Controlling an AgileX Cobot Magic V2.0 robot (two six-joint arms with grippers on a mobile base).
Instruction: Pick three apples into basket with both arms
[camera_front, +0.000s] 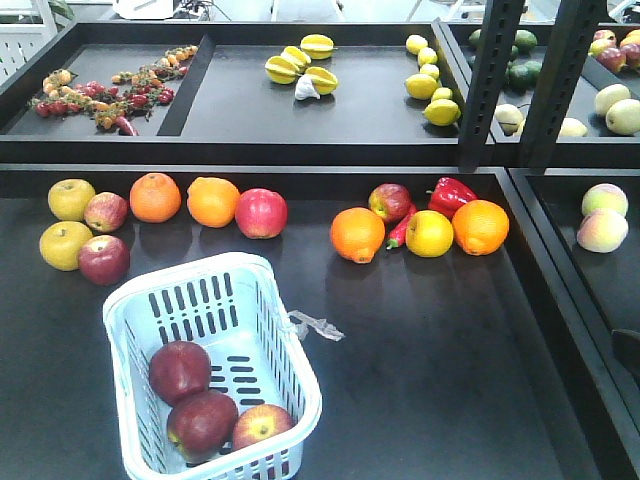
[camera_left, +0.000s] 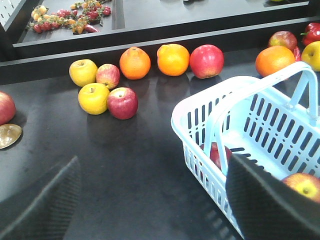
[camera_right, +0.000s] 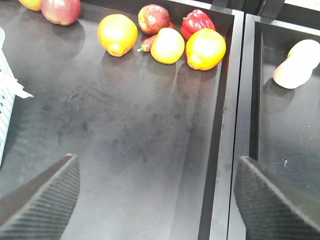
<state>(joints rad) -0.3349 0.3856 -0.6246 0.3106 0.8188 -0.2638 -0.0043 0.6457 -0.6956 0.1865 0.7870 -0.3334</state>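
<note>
While both sets of fingers hung above the black table (camera_front: 440, 360), the white rectangular plastic basket with slotted sides (camera_front: 245, 300) stood at the near left of that table. Three apples lay inside it at the near end: one dark maroon-red apple (camera_front: 180, 371) nearest the middle of the basket, a second dark maroon-red apple (camera_front: 201, 424) touching it on the near side, and one red apple with a yellowish blush (camera_front: 262, 425) just beside the second, against the near wall. A crumpled clear plastic scrap (camera_front: 315, 326) hung from the basket's right rim onto the table.

In the left wrist view, the left gripper (camera_left: 155, 205) showed two black textured fingers (camera_left: 45, 205) spread well apart, with nothing between them. The basket's hoop handle (camera_left: 280, 82) stood upright, and one finger overlapped the basket's near corner in that view.

In the right wrist view, the right gripper (camera_right: 155, 200) likewise showed its black textured fingers (camera_right: 40, 200) spread wide and holding nothing, above bare table surface to the right of the basket.

Behind the basket, along the back of the table, sat a left-hand row of yellow apples (camera_front: 71, 199), reddish apples, two oranges (camera_front: 155, 197) and a brighter pinkish-red apple (camera_front: 261, 213). Further right lay a cluster with a red bell pepper (camera_front: 452, 193).
</note>
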